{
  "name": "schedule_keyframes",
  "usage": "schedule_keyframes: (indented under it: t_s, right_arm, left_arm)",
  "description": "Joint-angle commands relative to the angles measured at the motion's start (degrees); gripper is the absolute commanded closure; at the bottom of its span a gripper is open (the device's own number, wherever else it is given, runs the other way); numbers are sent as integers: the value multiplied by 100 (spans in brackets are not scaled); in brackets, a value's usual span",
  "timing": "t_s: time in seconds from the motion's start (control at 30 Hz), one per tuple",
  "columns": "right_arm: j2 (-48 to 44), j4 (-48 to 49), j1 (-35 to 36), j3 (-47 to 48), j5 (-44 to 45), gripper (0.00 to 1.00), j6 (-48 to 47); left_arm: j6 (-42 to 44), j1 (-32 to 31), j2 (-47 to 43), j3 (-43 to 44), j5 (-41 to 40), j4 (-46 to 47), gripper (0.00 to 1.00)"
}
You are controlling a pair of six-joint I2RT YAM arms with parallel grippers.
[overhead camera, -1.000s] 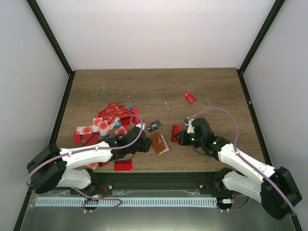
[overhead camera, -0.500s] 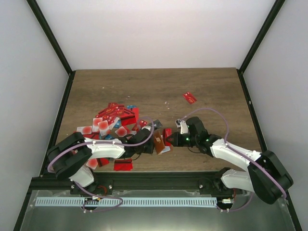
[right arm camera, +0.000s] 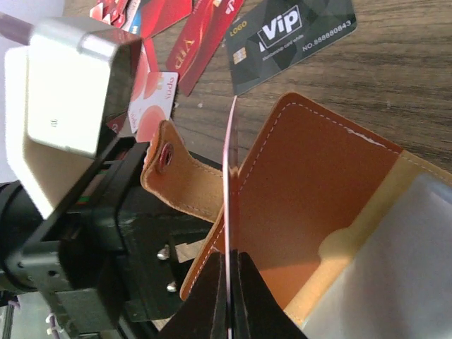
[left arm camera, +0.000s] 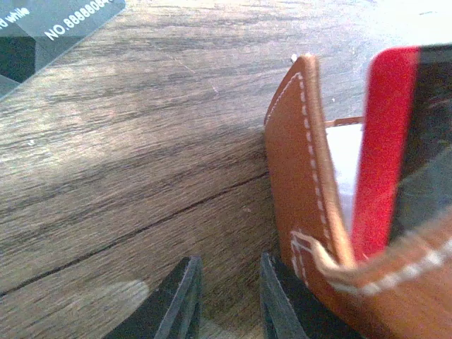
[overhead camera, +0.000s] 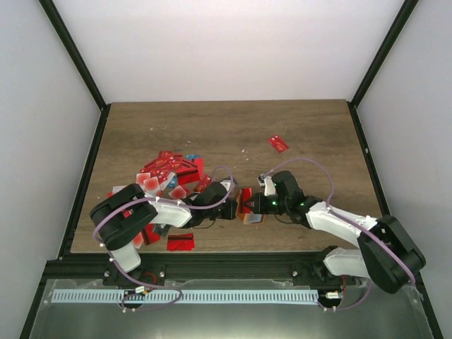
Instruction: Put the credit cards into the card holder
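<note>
The orange-brown card holder (overhead camera: 250, 217) lies open between my two grippers, near the table's front. In the right wrist view its inner leather panel (right arm camera: 304, 205) and snap strap show. My right gripper (right arm camera: 231, 258) is shut on a red credit card (right arm camera: 229, 162) held edge-on over the holder's fold; it also shows in the top view (overhead camera: 254, 205). My left gripper (left arm camera: 228, 261) is slightly open and empty, only wood between its fingers. Its right finger (left arm camera: 277, 304) is against the holder's outer wall (left arm camera: 300, 183). The same red card (left arm camera: 381, 141) stands inside the holder.
A heap of red, white and blue cards (overhead camera: 166, 176) lies left of the holder. A black VIP card (right arm camera: 289, 32) lies just beyond it. One red card (overhead camera: 277, 143) lies alone farther back right, another (overhead camera: 180, 241) by the front edge.
My left gripper has moved right up to the card holder. My right gripper has carried the red card left onto the holder. The holder has shifted a little to the right.
</note>
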Motion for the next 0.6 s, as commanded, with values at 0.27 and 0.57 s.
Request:
schedule_keyframes:
  t_s: [0.27, 0.57]
  right_arm:
    - [1005, 292, 113, -49, 307, 99, -43]
    - [849, 350, 112, -312, 320, 99, -193]
  left_arm:
    - [199, -62, -678, -464, -272, -1264, 73]
    - [171, -69, -2427, -504, -325, -1760, 63]
